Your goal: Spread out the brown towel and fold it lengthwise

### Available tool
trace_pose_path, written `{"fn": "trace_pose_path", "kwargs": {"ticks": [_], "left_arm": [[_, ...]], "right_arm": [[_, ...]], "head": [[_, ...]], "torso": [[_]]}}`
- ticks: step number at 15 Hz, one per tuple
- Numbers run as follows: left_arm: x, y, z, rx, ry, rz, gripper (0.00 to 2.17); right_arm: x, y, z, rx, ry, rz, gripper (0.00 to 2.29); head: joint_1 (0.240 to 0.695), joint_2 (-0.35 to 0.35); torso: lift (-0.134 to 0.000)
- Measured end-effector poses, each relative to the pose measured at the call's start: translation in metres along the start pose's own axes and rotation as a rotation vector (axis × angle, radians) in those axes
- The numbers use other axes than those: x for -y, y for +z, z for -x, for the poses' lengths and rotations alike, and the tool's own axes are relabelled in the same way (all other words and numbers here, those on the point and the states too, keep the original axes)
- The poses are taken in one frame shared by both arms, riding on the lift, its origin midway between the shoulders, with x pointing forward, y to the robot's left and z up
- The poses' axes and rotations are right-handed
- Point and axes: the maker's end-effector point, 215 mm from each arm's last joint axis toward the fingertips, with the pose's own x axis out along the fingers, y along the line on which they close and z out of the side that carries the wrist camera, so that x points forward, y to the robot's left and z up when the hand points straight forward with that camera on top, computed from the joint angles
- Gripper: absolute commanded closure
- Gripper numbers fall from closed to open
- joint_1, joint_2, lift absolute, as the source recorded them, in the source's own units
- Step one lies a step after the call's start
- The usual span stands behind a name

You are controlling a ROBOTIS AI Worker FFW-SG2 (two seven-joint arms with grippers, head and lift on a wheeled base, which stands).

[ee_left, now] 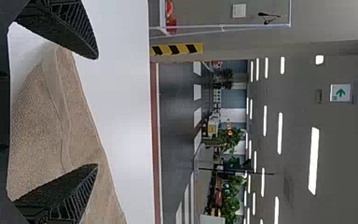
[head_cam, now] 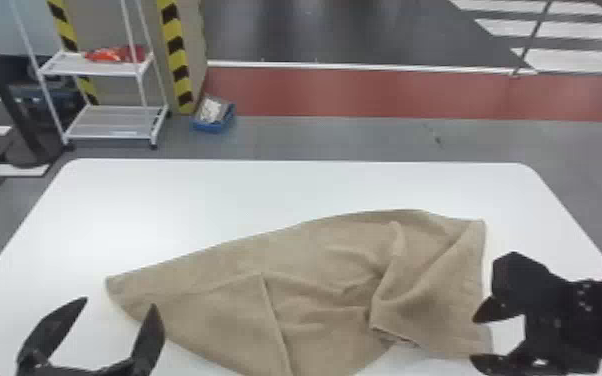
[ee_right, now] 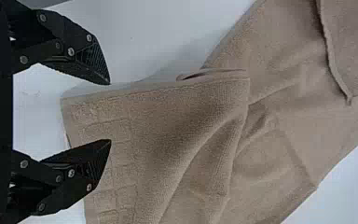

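"Where's the brown towel (head_cam: 325, 245)?"

"On the white table (head_cam: 190, 200), rumpled and unevenly spread. The head view gives its whole sprawl: a narrow corner toward the robot's left, a broader, creased end toward its right."

"And the left gripper (head_cam: 119, 303)?"

"Near that narrow corner, on the robot's side of it. Its fingers are wide apart, with nothing pinched."

"What does its wrist view add?"

"The left gripper (ee_left: 96, 111) has ridged finger pads, and the towel lies beyond the gap, a raised fold running along it. Farther off there are leafy plants (ee_left: 233, 140), long ceiling lights (ee_left: 313, 161) and a green arrow sign (ee_left: 340, 93)."

"Now the right gripper (head_cam: 473, 339)."

"At the towel's right edge, fingers parted and gripping nothing. I can't tell whether a tip touches the cloth."

"Anything finer up close?"

"Yes, the right wrist view brings out a block pattern along that end, and a turned-over flap with a curling hem. The head view adds a white rack (head_cam: 110, 122) on the floor behind the table."
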Motion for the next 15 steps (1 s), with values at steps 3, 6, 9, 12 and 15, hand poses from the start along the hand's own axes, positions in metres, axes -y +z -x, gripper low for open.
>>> {"fn": "trace_pose_path", "kwargs": {"ticks": [3, 6, 9, 12, 15], "left_arm": [[-0.001, -0.002, 0.0, -0.004, 0.001, 0.002, 0.05], [-0.001, -0.005, -0.001, -0.007, 0.001, 0.002, 0.05], [-0.001, -0.006, -0.001, -0.008, 0.001, 0.003, 0.05], [0.0, -0.006, 0.0, -0.008, 0.001, 0.003, 0.05], [0.0, -0.005, 0.0, -0.006, 0.0, 0.003, 0.05]], "right_arm": [[-0.002, -0.018, -0.004, -0.054, -0.001, 0.011, 0.53], [-0.005, -0.031, -0.009, -0.086, 0.006, 0.018, 0.53], [-0.008, -0.038, -0.014, -0.099, 0.018, 0.018, 0.53], [-0.008, -0.04, -0.019, -0.1, 0.027, 0.015, 0.62], [-0.009, -0.04, -0.023, -0.098, 0.034, 0.022, 0.73]], "head": [[0.695, -0.087], [0.695, -0.1], [0.695, -0.11], [0.695, -0.111], [0.695, -0.11]], "torso": [[-0.124], [-0.124], [-0.124], [-0.124], [-0.124]]}}
